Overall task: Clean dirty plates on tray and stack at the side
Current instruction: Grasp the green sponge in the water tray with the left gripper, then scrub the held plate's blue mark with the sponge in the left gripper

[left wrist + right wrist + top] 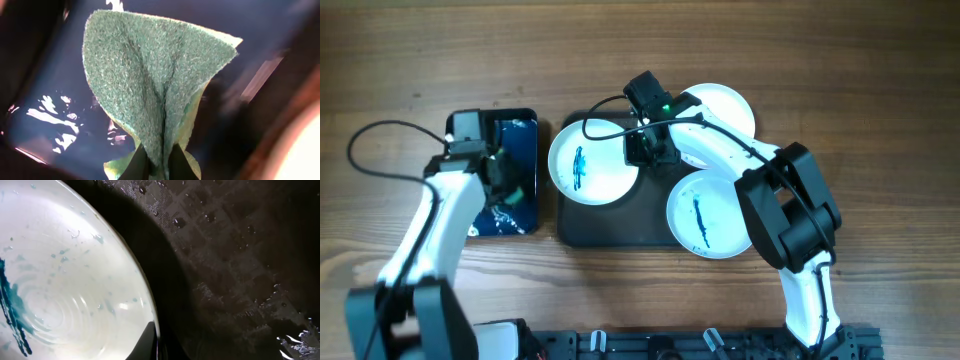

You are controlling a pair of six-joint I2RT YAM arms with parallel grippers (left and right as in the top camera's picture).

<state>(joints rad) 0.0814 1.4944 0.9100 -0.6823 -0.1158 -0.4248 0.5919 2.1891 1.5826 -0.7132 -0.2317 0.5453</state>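
Observation:
Three white plates lie on the dark tray (610, 225). The left plate (582, 165) has a blue-teal streak. So does the front right plate (708, 215), which overhangs the tray's right edge. The back right plate (728, 108) is partly hidden by my right arm, and no streak shows on it. My right gripper (643, 150) is shut on the left plate's right rim. In the right wrist view its fingers (156, 342) pinch that plate (65, 280). My left gripper (507, 180) is shut on a green sponge (150, 85), pinched between its fingers (156, 165).
A smaller black tray with a wet blue bottom (525, 135) stands left of the big tray, under my left gripper; it also shows in the left wrist view (45, 130). The dark tray's wet surface (240, 280) shows beside the held plate. Brown wood tabletop (880, 90) surrounds both trays.

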